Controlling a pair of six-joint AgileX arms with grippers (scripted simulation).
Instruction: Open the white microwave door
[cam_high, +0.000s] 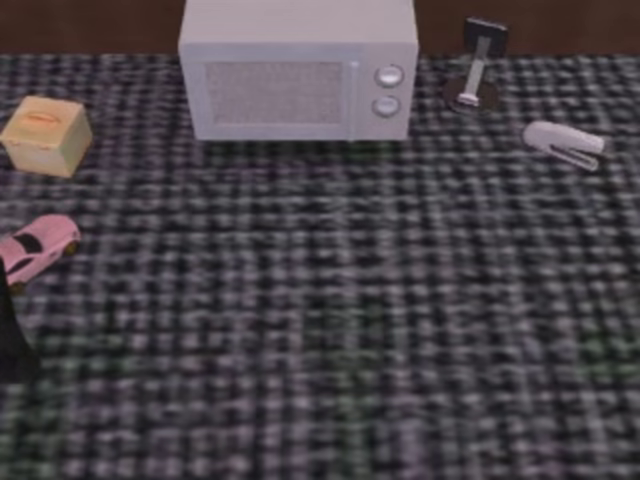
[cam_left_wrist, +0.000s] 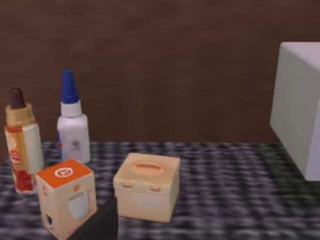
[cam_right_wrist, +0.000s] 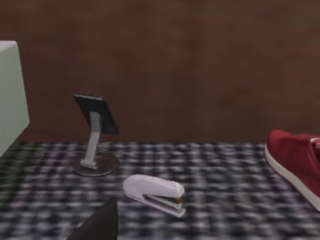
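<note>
Patterned cloth (cam_high: 330, 330) fills the lower frame; upper centre, microwave (cam_high: 298, 65) door (cam_high: 275, 95) shut, rigid, hinged: pull its knob-side edge. Finger states: cannot tell.

No words or numbers are showing legibly anywhere; the small orange-topped cardboard box (cam_left_wrist: 66, 204) is carrying only a white cup picture and a round white emblem.

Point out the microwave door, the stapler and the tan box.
microwave door (cam_high: 275, 93): top view, on its grey mesh window.
stapler (cam_high: 563, 143): top view, on its white upper body.
tan box (cam_left_wrist: 147, 186): left wrist view, on its front face below the lid.
</note>
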